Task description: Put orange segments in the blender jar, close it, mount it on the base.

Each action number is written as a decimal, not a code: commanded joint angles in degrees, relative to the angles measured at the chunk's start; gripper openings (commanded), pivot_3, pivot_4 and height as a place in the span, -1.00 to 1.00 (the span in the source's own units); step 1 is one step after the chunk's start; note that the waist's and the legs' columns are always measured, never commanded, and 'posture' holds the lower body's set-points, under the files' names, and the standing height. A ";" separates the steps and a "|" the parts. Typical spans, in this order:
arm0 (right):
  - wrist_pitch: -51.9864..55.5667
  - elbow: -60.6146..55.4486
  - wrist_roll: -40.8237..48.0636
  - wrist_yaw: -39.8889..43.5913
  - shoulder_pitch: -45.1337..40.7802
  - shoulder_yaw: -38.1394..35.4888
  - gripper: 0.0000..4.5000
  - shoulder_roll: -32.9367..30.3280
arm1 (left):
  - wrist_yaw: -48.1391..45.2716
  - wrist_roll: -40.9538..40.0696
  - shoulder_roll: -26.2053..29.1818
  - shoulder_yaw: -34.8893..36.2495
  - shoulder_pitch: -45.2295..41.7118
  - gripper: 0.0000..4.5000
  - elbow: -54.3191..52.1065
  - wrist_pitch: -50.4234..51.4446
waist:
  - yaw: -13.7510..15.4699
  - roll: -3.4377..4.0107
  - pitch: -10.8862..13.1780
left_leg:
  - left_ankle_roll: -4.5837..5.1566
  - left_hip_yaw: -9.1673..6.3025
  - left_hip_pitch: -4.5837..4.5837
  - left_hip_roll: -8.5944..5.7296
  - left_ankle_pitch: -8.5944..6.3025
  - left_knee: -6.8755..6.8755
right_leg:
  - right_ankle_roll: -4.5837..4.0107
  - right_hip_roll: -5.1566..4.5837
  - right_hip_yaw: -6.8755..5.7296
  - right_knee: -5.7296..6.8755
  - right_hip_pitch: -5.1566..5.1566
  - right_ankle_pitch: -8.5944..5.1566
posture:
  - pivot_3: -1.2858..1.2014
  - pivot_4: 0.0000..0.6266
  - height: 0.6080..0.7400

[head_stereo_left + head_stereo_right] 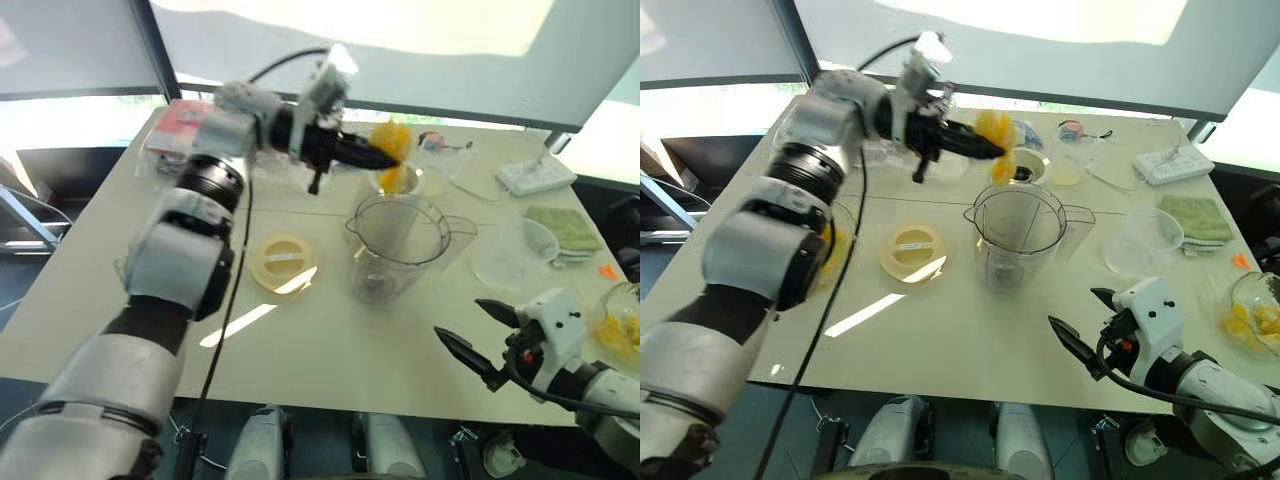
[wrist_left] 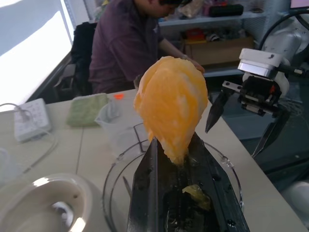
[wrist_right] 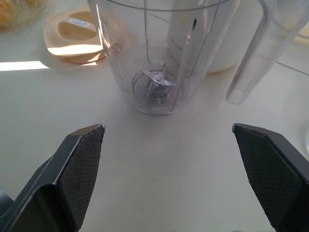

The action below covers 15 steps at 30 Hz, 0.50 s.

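L hand [image 1: 383, 155] clamped on orange segment [image 1: 392, 138], held high near jar [image 1: 400, 245] mouth, prob. for dropping in; R hand [image 1: 458, 318] spread wide, idle.

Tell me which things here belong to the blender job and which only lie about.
For the job: orange segment, blender jar, yellow lid, blender base, bowl of segments.
Lying about: power strip, green cloth, clear cup, pink packet.

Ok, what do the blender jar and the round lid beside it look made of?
Blender jar: probably clear, glossy plastic; the blade and the table show through its wall. Lid: opaque cream plastic by the look, smooth and fairly matte, with a moulded ring and a small label.
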 commanded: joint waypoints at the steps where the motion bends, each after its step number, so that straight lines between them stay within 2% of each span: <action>1: 0.03 -2.19 0.16 -1.15 0.04 -1.15 1.00 0.72 | -0.18 0.74 -1.28 -1.71 0.84 -0.99 -2.62 -2.94 | -0.01 0.00 0.00 | 0.00 0.00 0.00 0.01 0.00 0.00 | 0.00 0.00 0.01 0.00 0.00 0.00 | 0.03 -0.52 1.00; 5: -0.07 -2.53 -0.57 -2.34 0.13 0.00 1.00 1.87 | 1.37 7.14 -3.92 -4.53 5.10 -0.99 -2.53 -9.82 | 0.21 0.03 -0.02 | 0.01 -0.02 0.00 0.02 -0.01 0.00 | -0.03 -0.01 0.01 -0.01 0.01 -0.01 | 0.03 -0.52 1.00; 7: -0.03 -2.61 -0.75 -2.66 -0.17 0.48 1.00 2.08 | 1.79 8.59 -4.22 -4.63 6.01 -0.75 -2.25 -11.09 | 0.17 0.03 -0.01 | 0.01 -0.01 0.00 0.02 0.00 0.00 | -0.03 -0.04 0.01 -0.01 0.01 -0.01 | 0.03 -0.52 1.00; 9: -0.18 -2.28 -1.04 -2.77 -0.54 0.84 1.00 2.17 | 3.36 9.91 -4.70 -4.49 6.56 -0.38 -1.71 -11.62 | 0.16 0.05 -0.03 | 0.01 -0.02 -0.01 0.04 0.00 0.00 | -0.03 -0.05 0.01 -0.02 0.01 -0.01 | 0.03 -0.52 1.00; 15: -0.33 -1.30 -2.01 -2.80 -2.11 1.63 1.00 2.09 | 8.14 10.17 -5.80 -1.40 6.02 1.00 -0.82 -12.32 | 0.20 0.06 -0.03 | 0.01 -0.04 0.00 0.03 -0.01 0.00 | -0.03 -0.07 0.00 -0.03 0.03 -0.01 | 0.03 -0.52 1.00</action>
